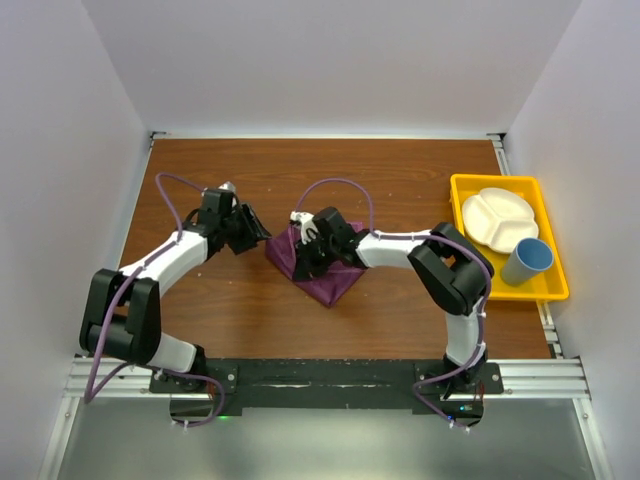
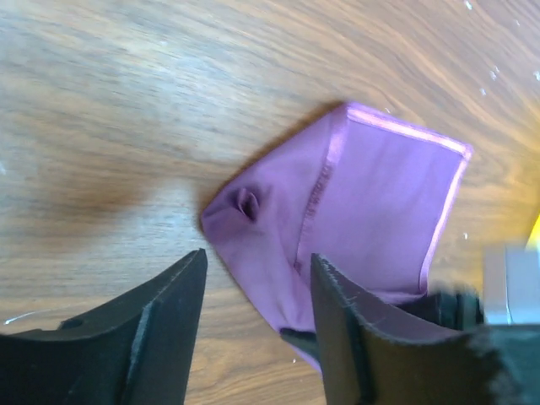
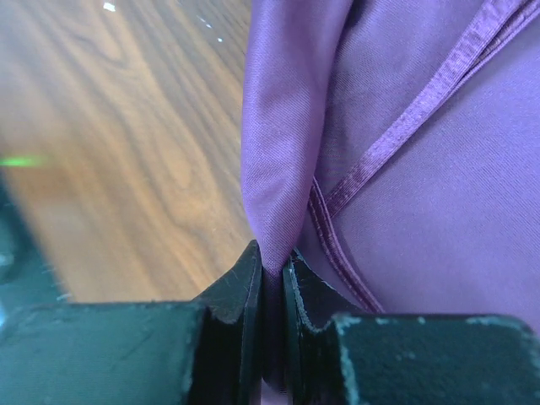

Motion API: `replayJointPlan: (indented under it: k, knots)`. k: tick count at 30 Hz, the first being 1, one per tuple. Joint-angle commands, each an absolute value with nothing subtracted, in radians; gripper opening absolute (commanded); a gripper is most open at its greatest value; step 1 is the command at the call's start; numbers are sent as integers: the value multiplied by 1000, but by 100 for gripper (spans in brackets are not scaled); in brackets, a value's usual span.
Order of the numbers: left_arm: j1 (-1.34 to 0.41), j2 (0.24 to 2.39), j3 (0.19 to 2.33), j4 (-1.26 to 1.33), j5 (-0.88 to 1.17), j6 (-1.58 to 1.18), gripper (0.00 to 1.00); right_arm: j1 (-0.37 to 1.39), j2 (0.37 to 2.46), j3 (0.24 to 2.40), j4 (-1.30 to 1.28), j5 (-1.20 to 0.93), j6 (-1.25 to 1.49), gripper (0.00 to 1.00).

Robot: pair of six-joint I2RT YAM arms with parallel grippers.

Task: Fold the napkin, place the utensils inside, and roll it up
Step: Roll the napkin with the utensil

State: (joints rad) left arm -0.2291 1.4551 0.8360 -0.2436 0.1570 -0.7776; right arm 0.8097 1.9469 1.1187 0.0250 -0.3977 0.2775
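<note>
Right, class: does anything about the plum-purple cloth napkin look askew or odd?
Yes. The plum-purple cloth napkin lies folded unevenly: its hemmed edges do not line up, and one corner is puckered into a small knot. The black right gripper pinches a ridge of it.

A brown wood-grain worktop [image 1: 230, 320] fills the middle of the top view. Plain white walls close it in on three sides: a back wall [image 1: 330, 60], a left wall [image 1: 60, 180] and a right wall [image 1: 600, 150]. A pale strip [image 1: 320, 134] runs along the foot of the back wall. At the near edge lies a silver metal rail [image 1: 540, 378] carrying a black plate [image 1: 320, 382]. The light is soft and even, with faint shadows.
</note>
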Motion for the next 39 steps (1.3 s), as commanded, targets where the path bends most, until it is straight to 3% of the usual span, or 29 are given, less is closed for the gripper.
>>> replayJointPlan:
  k: [1,6,9,14,24,26,33,39]
  knots:
    - [-225,1428,759,-120,297,-735,48,769,2089,1094,-34,-714,403,0]
    - [-229,1446,664,113,480,-813,26,729,2158,1124,-84,-773,434,0]
    - [-236,1470,654,181,518,-836,18,700,2187,1115,-74,-793,471,0]
    - [-238,1535,629,235,532,-850,10,672,2227,1126,-74,-811,518,0]
    - [-238,1693,583,405,552,-856,4,653,2214,1173,-199,-720,489,0]
    - [-238,1724,591,388,529,-829,3,655,2178,1184,-254,-697,457,4]
    - [-233,1781,574,348,469,-781,1,663,2056,1307,-471,-558,342,41]
    - [-233,1799,541,368,446,-782,0,672,1964,1318,-575,-479,276,54]
